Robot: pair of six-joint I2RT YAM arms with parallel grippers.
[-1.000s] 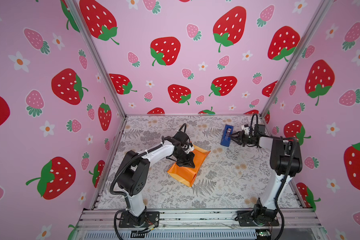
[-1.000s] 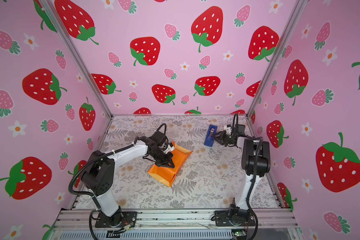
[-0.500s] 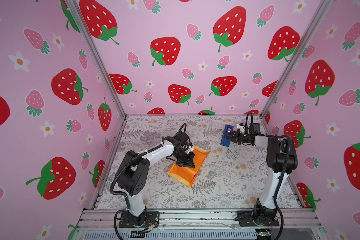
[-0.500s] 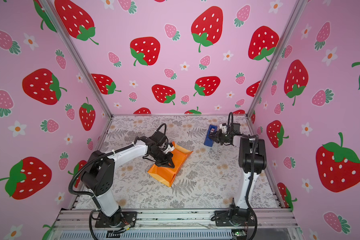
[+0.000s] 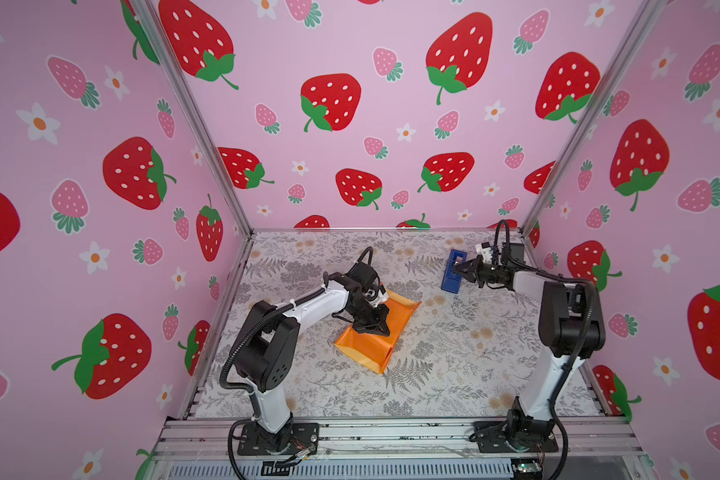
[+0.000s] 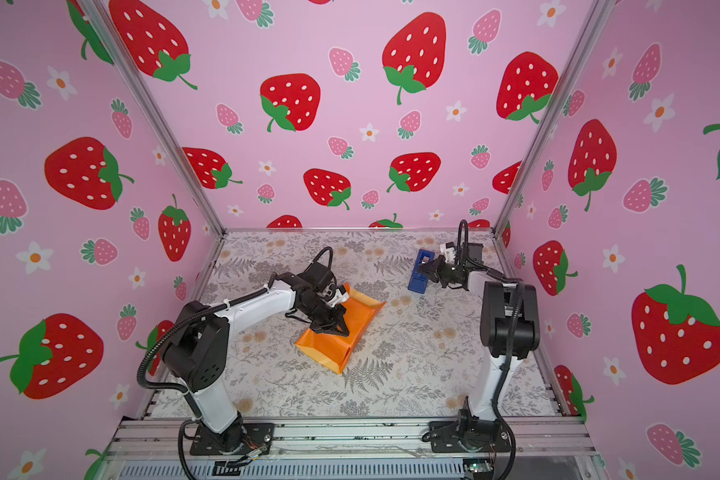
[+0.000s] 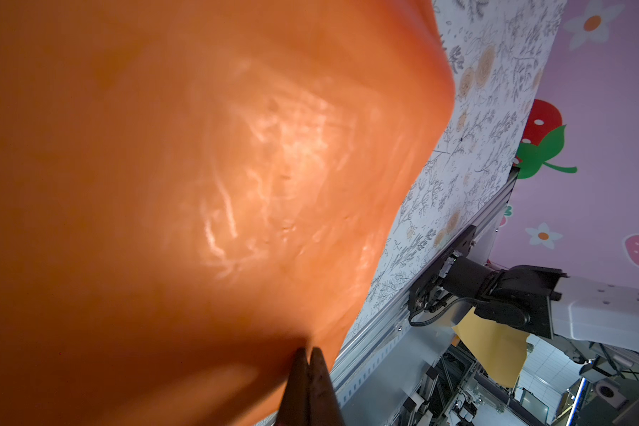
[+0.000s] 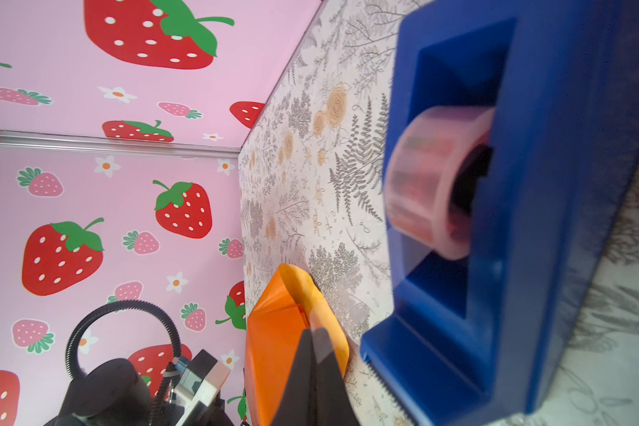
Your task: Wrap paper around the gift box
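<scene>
Change: my right jaws just pressed together, tape dispenser (image 8: 550, 184) at their tips.
Left jaws: together, pinning the paper (image 5: 362, 353) beneath.
Meaning: taping next, likely.

This is a robotics lab test cell. The table (image 5: 454, 365), under a fern-print cover, is boxed in by pink strawberry walls (image 5: 350, 62) on aluminium posts (image 5: 195, 120). Two robot arms (image 5: 308, 305) are bolted to the slotted rail (image 5: 391, 434) along its front edge, and cluttered machinery (image 7: 458, 387) stands beyond it.

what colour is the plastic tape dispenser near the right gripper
The boxy plastic tape dispenser is deep blue, clearest in the right wrist view.
</scene>
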